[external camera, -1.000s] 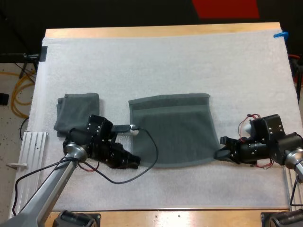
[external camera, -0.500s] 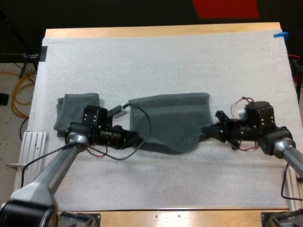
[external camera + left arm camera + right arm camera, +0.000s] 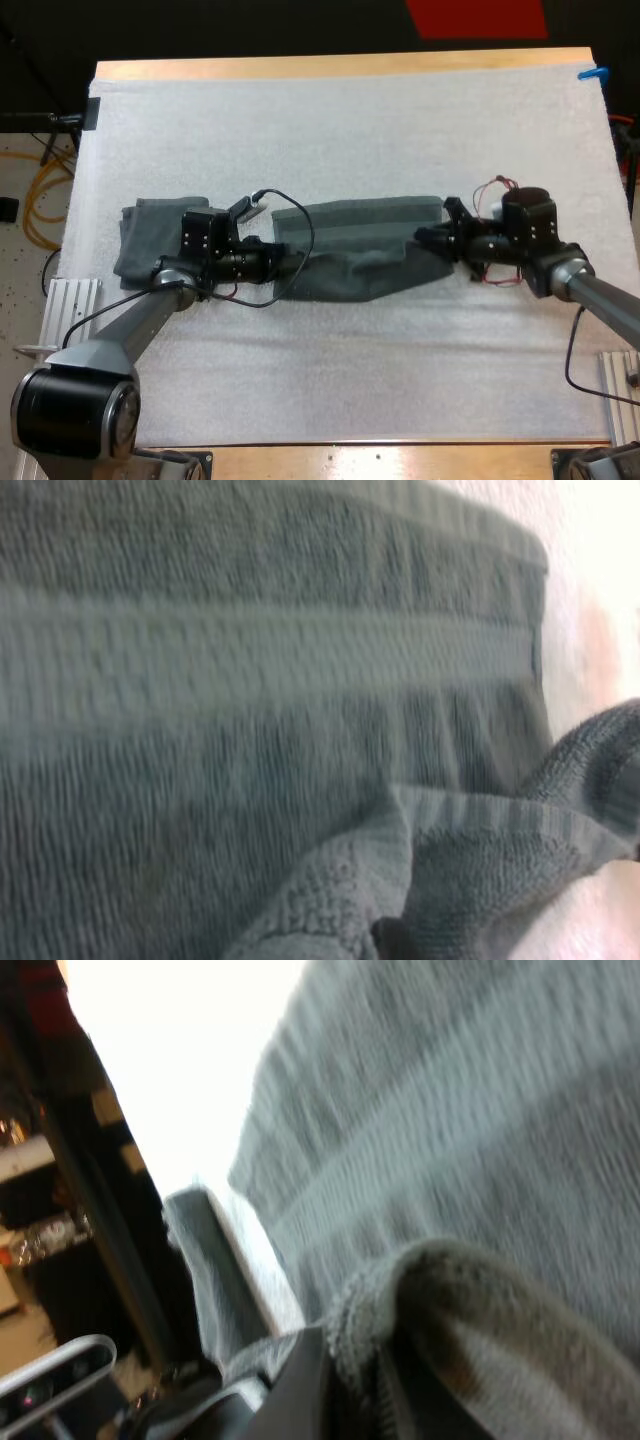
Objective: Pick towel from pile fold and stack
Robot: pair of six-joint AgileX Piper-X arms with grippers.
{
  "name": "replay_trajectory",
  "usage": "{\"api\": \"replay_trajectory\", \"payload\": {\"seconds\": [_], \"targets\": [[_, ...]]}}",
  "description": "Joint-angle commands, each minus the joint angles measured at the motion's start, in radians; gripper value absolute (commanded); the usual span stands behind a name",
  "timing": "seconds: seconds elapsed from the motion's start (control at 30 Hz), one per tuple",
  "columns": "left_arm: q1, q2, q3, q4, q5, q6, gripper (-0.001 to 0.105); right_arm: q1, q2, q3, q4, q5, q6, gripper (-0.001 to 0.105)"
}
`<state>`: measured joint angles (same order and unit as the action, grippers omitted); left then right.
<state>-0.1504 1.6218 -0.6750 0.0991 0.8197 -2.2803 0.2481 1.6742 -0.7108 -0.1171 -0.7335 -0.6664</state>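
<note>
The left arm is showing a silver-grey tubular link, coming off a fat black round joint with a grey face and ending in a boxy black wrist housing. The right arm is wearing the same silver-grey tube, with a black wrist block. The left gripper and right gripper are both showing matte black.

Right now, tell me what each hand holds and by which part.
Both hold the same towel by its near edge: the left hand at the left corner, the right hand at the right corner.
</note>
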Motion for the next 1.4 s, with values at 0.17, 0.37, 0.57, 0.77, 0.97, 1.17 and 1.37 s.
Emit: {"api": "replay_trajectory", "payload": {"seconds": [0.17, 0.37, 0.57, 0.77, 0.97, 1.17, 1.37], "targets": [[0.0, 0.008, -0.006, -0.125, -0.089, -0.027, 0.0, -0.001, 0.048, -0.062, -0.011, 0.068, -0.002, 0.0], [0.003, 0.008, -0.006, -0.169, -0.156, -0.027, 0.0, -0.005, 0.079, -0.09, -0.015, 0.143, -0.002, 0.0], [0.034, 0.008, -0.006, -0.176, -0.225, -0.027, 0.0, -0.037, 0.084, -0.091, -0.038, 0.199, -0.002, 0.0], [0.057, 0.008, -0.006, -0.205, -0.233, -0.027, 0.0, -0.066, 0.108, -0.091, -0.04, 0.19, -0.002, 0.0], [0.057, 0.039, -0.006, -0.211, -0.202, -0.027, 0.0, -0.068, 0.145, -0.091, -0.043, 0.149, -0.002, 0.0], [0.057, 0.054, -0.006, -0.236, -0.188, -0.043, 0.0, -0.068, 0.145, -0.093, -0.063, 0.144, -0.002, 0.0], [0.057, 0.054, -0.007, -0.24, -0.22, -0.042, 0.002, -0.068, 0.145, -0.093, -0.067, 0.13, -0.002, 0.0]]}}
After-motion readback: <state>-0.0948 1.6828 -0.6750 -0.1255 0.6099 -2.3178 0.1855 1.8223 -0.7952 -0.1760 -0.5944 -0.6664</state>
